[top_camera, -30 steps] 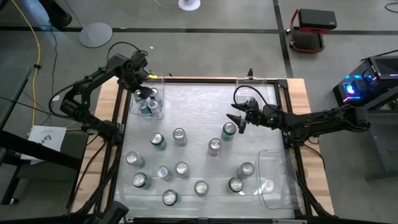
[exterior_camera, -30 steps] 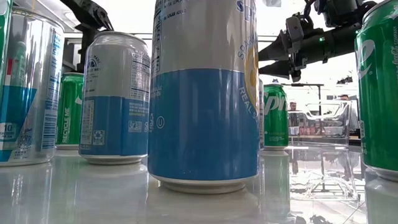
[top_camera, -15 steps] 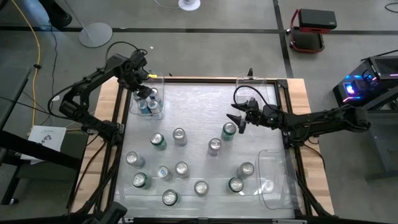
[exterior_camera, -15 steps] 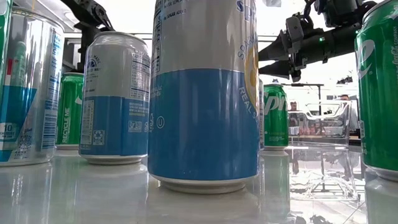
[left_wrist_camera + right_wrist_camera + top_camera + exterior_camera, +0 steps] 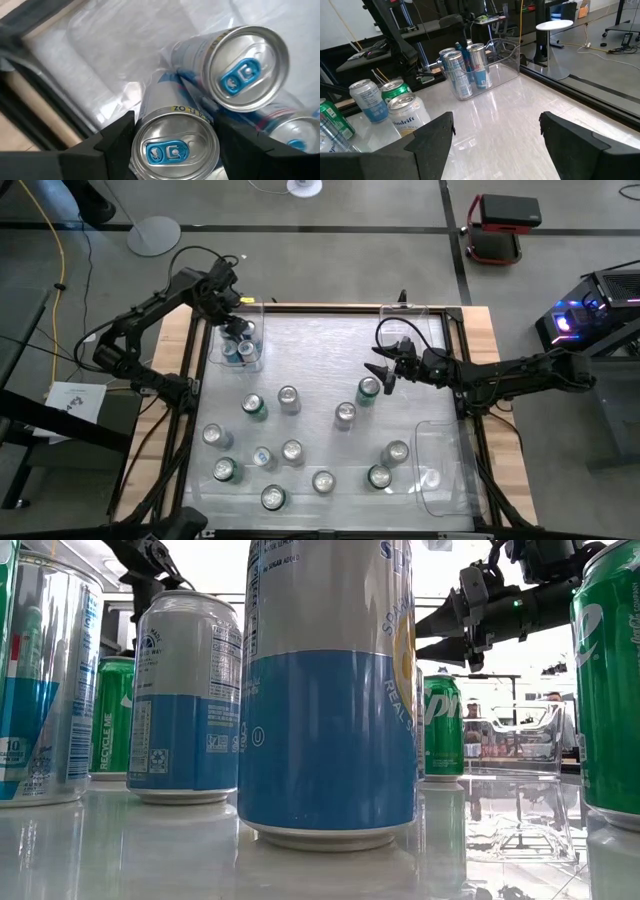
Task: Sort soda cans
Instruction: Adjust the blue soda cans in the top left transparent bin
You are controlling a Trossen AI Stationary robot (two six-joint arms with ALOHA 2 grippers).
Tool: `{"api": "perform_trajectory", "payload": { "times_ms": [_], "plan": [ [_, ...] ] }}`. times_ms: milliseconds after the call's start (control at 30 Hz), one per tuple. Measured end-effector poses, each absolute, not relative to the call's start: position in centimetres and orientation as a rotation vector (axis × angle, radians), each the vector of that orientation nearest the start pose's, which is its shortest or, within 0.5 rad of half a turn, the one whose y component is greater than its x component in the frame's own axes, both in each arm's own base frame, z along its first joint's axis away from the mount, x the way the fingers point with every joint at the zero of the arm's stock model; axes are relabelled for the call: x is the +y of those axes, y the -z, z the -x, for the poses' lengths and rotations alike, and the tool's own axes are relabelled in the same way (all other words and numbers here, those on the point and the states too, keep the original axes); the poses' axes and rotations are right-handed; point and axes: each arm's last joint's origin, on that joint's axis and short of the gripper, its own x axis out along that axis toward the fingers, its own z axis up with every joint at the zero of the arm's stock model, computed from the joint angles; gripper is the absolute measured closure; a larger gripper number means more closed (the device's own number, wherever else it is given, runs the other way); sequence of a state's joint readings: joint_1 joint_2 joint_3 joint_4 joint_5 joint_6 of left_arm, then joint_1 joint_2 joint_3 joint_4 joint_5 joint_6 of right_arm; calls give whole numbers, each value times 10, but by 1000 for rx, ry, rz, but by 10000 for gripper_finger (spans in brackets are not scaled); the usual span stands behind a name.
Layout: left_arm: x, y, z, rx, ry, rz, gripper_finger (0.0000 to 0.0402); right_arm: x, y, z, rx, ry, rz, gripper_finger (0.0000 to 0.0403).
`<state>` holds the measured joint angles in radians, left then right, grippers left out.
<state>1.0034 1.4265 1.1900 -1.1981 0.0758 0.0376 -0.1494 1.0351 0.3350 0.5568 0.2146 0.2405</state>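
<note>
In the low view, the green can (image 5: 113, 718) at the left of the frame reads "RECYCLE ME" running up its side. The silver and blue can (image 5: 186, 698) beside it carries a panel of small print too fine to read, with round recycling marks on its blue band. The big can (image 5: 330, 690) in the middle shows "REAL" on its blue part at the right edge, and "AUS APPLE" partly cut at the top. In the left wrist view, the nearer can (image 5: 175, 145) has "FL OZ" printed along its rim. In the right wrist view, a pale can (image 5: 408, 116) at lower left reads "drift"
</note>
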Motion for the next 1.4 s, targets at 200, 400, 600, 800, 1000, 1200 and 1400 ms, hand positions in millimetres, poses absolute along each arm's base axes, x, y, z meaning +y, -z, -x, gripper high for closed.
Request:
{"api": "perform_trajectory", "payload": {
  "times_ms": [200, 400, 600, 800, 1000, 1200, 1400],
  "plan": [
    [206, -270, -137, 1280, -724, 723, 168, -37, -205, -203, 99, 379, -238, 114],
    [207, -270, -137, 1274, -726, 720, 142, -37, -205, -203, 99, 379, -238, 114],
    [210, -271, -134, 1266, -734, 719, 114, -37, -205, -203, 98, 379, -238, 114],
    [213, -278, -127, 1272, -754, 718, 111, -37, -205, -203, 99, 379, -237, 114],
    [220, -300, -133, 1185, -715, 604, 111, -37, -205, -203, 97, 380, -244, 114],
    [215, -295, -151, 1154, -423, 366, 111, -37, -205, -203, 96, 380, -246, 114],
    [205, -279, -172, 1163, -293, 143, 111, -37, -205, -203, 96, 380, -246, 114]
  ]
}}
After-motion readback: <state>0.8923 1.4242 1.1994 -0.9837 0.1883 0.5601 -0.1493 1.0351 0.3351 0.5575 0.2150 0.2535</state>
